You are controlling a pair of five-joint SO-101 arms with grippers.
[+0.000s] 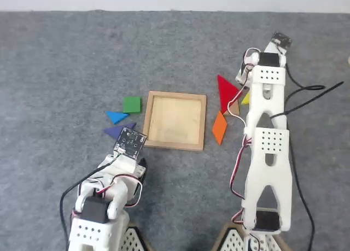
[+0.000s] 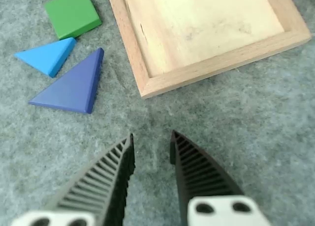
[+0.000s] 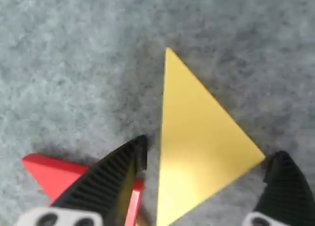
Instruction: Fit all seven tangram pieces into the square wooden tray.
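You had not yet placed a single piece: the square wooden tray (image 1: 174, 146) sat bare in the middle of the table, so the whole job was left to do.

Six pieces were plain to see, all flat on the table around the tray. The green square (image 2: 73, 13), the light blue triangle (image 2: 47, 56) and the dark blue triangle (image 2: 74, 88) lay in a cluster just beside the tray's left side. The red triangle (image 1: 226, 92) and the orange parallelogram (image 1: 219, 127) lay just off its right side, and the yellow triangle (image 3: 197, 137) lay beyond the red one, toward the table's right edge. A brownish scrap showed beside the right arm near the red triangle. It may have been the seventh piece, but I couldn't tell.

Your right gripper (image 3: 210, 149) was spread wide and held nothing. It hung directly over the yellow triangle, one jaw just beside its long edge next to the red triangle and the other just off the opposite corner. I'd judge you were lined up to close on that piece.

Your left gripper (image 2: 151, 137) was parted only narrowly and was empty, over bare table just off the tray's near left corner. The dark blue triangle was the piece closest to it, near but apart.
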